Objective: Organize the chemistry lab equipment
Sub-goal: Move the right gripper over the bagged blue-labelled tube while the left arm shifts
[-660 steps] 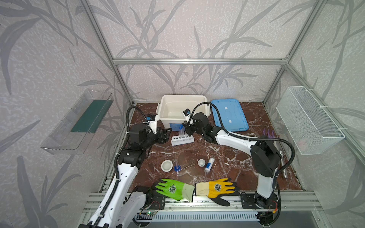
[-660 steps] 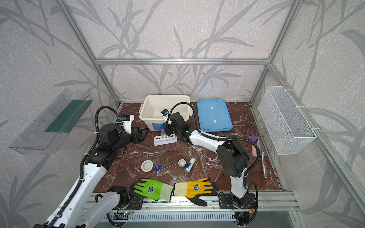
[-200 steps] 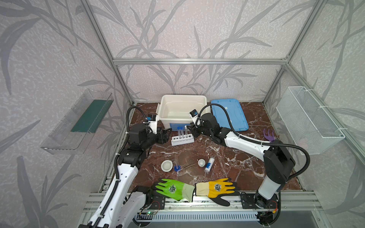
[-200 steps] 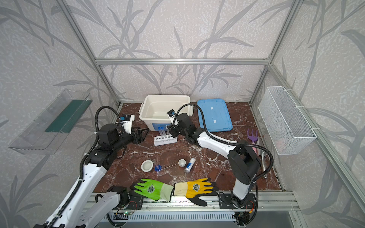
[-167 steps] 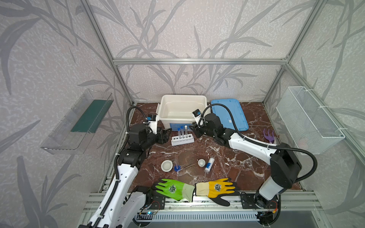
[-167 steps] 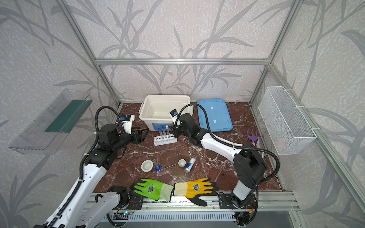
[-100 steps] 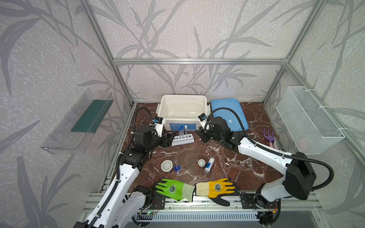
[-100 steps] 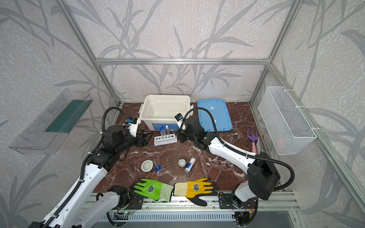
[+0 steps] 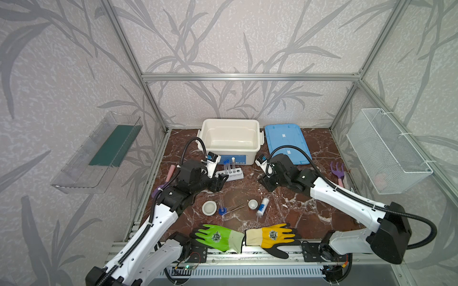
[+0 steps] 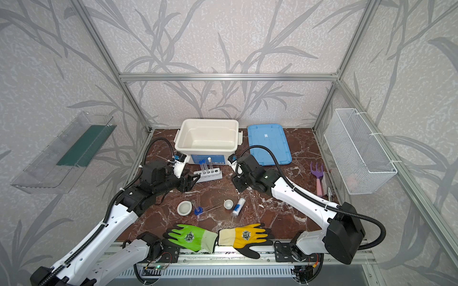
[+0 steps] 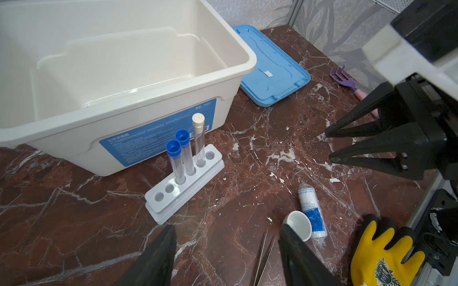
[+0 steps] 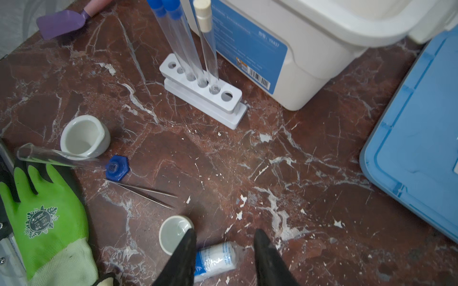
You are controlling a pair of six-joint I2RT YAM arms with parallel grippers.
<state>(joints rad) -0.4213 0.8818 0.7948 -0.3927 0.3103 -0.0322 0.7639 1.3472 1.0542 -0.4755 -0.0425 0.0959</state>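
A white six-hole rack (image 9: pixel 231 173) stands in front of the tub and holds three capped test tubes (image 9: pixel 229 165), two blue-capped and one white-capped. My left gripper (image 9: pixel 220 182) hovers open and empty just left of the rack (image 11: pixel 184 184). My right gripper (image 9: pixel 267 183) is open to the right of the rack, and in the right wrist view its fingertips (image 12: pixel 190 235) frame the small blue-labelled bottle (image 12: pixel 218 257) lying below. Further forward lie two white dishes (image 9: pixel 209 207) (image 9: pixel 252 204), the blue-based cylinder (image 9: pixel 222 210) and metal tweezers (image 9: pixel 236 207).
An open white tub (image 9: pixel 230 148) sits at the back with its blue lid (image 9: pixel 286 142) beside it. Green (image 9: pixel 218 236) and yellow (image 9: pixel 271 235) gloves lie at the front edge. A purple garden fork (image 9: pixel 338 172) lies at the right below a wire basket (image 9: pixel 386 151).
My right gripper has pulled back from the rack to the right and toward the front, its jaws a little wider. My left gripper has moved right, closer to the rack.
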